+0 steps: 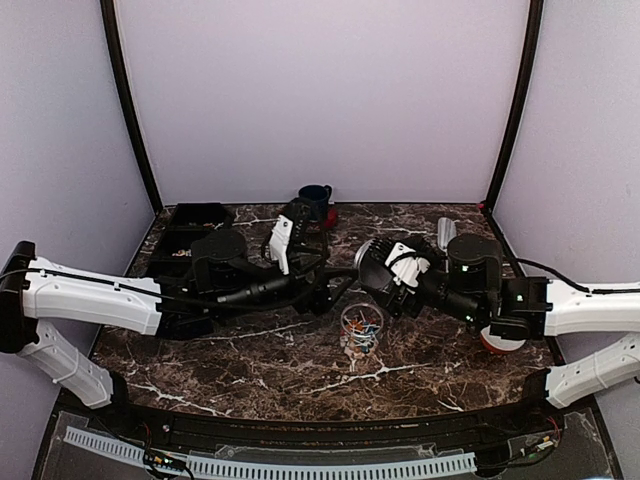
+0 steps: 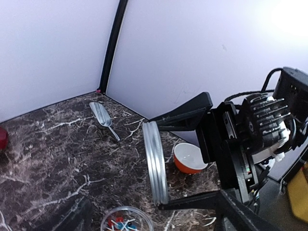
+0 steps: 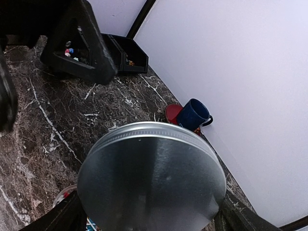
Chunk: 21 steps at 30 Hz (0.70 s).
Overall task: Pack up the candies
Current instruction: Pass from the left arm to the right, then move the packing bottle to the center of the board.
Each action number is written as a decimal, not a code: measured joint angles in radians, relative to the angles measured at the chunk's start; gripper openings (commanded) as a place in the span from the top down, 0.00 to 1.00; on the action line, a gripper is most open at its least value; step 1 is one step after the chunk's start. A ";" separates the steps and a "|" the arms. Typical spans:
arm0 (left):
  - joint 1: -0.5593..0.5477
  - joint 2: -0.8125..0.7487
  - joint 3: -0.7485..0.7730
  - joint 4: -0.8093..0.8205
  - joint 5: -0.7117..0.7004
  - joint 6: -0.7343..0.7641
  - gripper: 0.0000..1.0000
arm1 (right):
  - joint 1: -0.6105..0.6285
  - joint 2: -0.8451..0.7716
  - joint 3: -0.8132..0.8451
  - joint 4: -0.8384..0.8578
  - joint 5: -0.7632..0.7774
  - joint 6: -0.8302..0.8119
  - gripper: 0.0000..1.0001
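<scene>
We find the candies (image 1: 366, 323) in the jar (image 1: 347, 338). The jar stands open on the marble table (image 1: 230, 365) near its middle, just below where the two arms meet. The right claw (image 3: 151, 214) is grasping the lid (image 2: 155, 161). From the left wrist we see the lid edge-on and upright, one black finger (image 2: 187, 111) on its top rim and the other on its bottom rim. It is held above the jar and apart from it. From the right wrist, the lid's flat metal face fills the lower half of the view. The left claw (image 1: 328, 286) is released, its fingers spread wide, facing the lid without touching it. By the back wall a blue mug (image 1: 315, 197) stands at a red saucer (image 3: 172, 111); we cannot tell whether it rests on the saucer or just beside it. Black bins (image 1: 195, 225) sit at the far left of the table and hold a few coloured bits too small for us to name. A metal scoop (image 2: 103, 118) lies near the far right corner. An orange bowl (image 2: 190, 160), white inside, sits on the table close to the right arm.
</scene>
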 measured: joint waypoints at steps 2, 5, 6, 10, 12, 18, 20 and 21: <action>0.000 -0.035 -0.034 0.003 -0.034 0.028 0.01 | -0.013 -0.005 0.019 -0.039 -0.003 0.013 0.25; 0.008 -0.087 -0.120 0.031 -0.078 0.068 0.01 | -0.039 -0.017 0.055 -0.097 -0.006 0.039 0.26; 0.011 -0.095 -0.144 0.038 -0.086 0.080 0.01 | -0.045 -0.021 0.066 -0.114 -0.008 0.048 0.26; 0.036 -0.093 -0.280 0.122 -0.096 0.137 0.01 | -0.065 -0.043 0.093 -0.175 -0.015 0.080 0.26; 0.051 -0.064 -0.339 0.180 -0.080 0.167 0.01 | -0.070 -0.051 0.102 -0.204 -0.022 0.095 0.26; 0.115 0.184 -0.436 0.468 0.098 0.219 0.01 | -0.073 -0.050 0.138 -0.285 -0.043 0.126 0.26; 0.127 0.297 -0.436 0.563 0.161 0.236 0.01 | -0.074 -0.050 0.151 -0.305 -0.047 0.134 0.26; 0.133 0.358 -0.431 0.608 0.194 0.248 0.01 | -0.074 -0.051 0.156 -0.315 -0.050 0.138 0.26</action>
